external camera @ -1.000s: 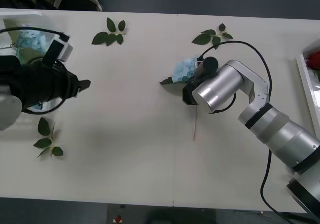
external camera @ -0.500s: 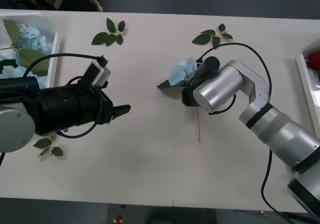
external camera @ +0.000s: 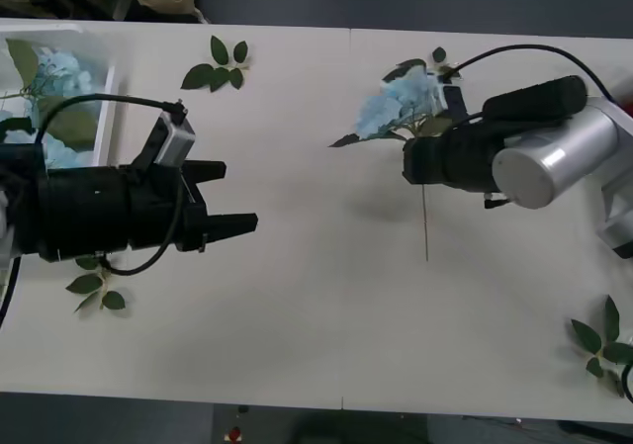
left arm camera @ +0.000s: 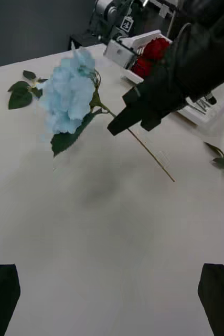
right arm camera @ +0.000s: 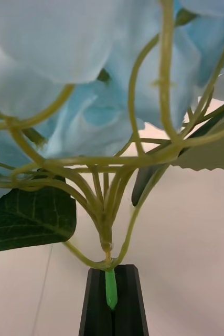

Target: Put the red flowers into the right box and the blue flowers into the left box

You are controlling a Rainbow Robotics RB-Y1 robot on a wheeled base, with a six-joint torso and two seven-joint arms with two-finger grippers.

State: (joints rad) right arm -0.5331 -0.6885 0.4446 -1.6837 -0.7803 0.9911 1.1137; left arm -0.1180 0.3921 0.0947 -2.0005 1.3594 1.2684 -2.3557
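Left box [external camera: 107, 88] at the far left table edge already carries pale blue heads; two clusters can be made out, possibly more behind the arm. Left gripper [external camera: 220, 199] hovers over the table just beside that box, black fingers [left arm camera: 1, 294] spread wide apart and empty, aimed toward the table's middle. Middle of the table: one blue flower [external camera: 396, 108] held off the surface, its shadow lying on the tabletop below it. Right gripper [external camera: 413, 159] has its fingers pressed together on the stem just under the head, the thin stem trailing free beyond the grip. Judged step: a handover of this bloom to the left arm, since the target bin sits on the far side. To do it well, the left fingers should take the bare stem clear of the right fingertips, not the fluffy head or the broad leaf, and close fully before the right lets go; the stem is thin and looks likely to pivot if pinched near its end. Red flowers [left arm camera: 149, 54] lie in the right box [left arm camera: 195, 110], seen from the left wrist; two blooms seem discernible, count uncertain. Loose leaf sprigs [external camera: 218, 66] on the table: four.
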